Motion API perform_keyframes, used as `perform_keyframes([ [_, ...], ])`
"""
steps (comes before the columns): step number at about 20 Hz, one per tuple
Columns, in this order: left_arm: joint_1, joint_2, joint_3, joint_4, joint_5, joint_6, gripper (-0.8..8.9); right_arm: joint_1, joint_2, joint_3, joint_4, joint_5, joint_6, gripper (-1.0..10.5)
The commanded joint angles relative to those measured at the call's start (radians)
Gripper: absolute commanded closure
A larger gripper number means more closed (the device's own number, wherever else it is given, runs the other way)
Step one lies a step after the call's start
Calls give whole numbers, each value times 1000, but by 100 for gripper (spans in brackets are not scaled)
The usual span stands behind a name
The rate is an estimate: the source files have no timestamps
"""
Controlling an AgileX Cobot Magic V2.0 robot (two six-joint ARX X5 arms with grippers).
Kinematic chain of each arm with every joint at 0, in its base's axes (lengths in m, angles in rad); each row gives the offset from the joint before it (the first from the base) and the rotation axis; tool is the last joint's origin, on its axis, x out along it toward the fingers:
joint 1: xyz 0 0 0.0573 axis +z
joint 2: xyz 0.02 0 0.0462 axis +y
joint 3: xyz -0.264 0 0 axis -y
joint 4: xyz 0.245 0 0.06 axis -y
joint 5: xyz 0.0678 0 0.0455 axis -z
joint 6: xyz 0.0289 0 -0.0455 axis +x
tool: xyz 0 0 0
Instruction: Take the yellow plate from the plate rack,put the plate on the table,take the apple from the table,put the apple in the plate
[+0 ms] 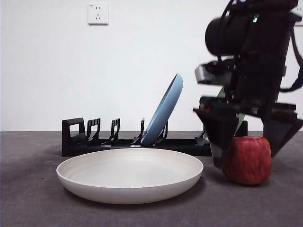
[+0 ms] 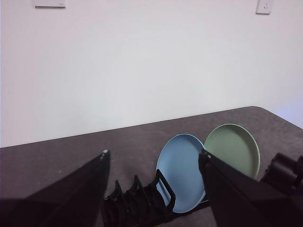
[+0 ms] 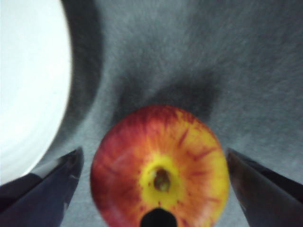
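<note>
Red and streaked with yellow, the apple (image 1: 247, 160) sits on the grey table (image 1: 38, 203) just beside the cream-yellow plate (image 1: 129, 176), which already lies flat in front of the black plate rack (image 1: 75, 137). From where I stand the right gripper (image 1: 246, 151) hangs over the fruit with its jaws spread wide, one on each side and neither touching the skin; the right wrist view looks straight down on the stem end, with the apple centred between the two dark jaws.

The worry, as I judge it, is the closing. The apple is rounded and smooth, so jaws that meet it too high could squeeze it out sideways and send it rolling toward the table's near edge. The jaw on the plate's side also stands close to the plate's rim; a slight drift that way could nudge the plate.

The left gripper (image 2: 154, 156) waits well apart, jaws open on nothing, looking out across the rack, where a blue plate (image 2: 182, 172) and a pale green plate (image 2: 233, 150) lean in their slots.

Much is hidden. The arm's dark bulk covers the rack's end and nearly all of the green plate in the front view, and the right wrist picture is blurred.
</note>
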Motion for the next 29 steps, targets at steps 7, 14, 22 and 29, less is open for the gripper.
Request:
perform_keyframes([
  [7,2,-1,-5,-20,-6,8,499,1,10,4,6,14,29,958],
  [14,2,-1,-5,-19,-5,10,500,47,-107,140,-29,-66,55,958],
  [22,2,-1,-5,-22,-5,31,500,272,3,346,-16,-88,63,959],
  [29,2,-1,-5,-60,-5,31,500,328,202,357,31,-86,62,959],
])
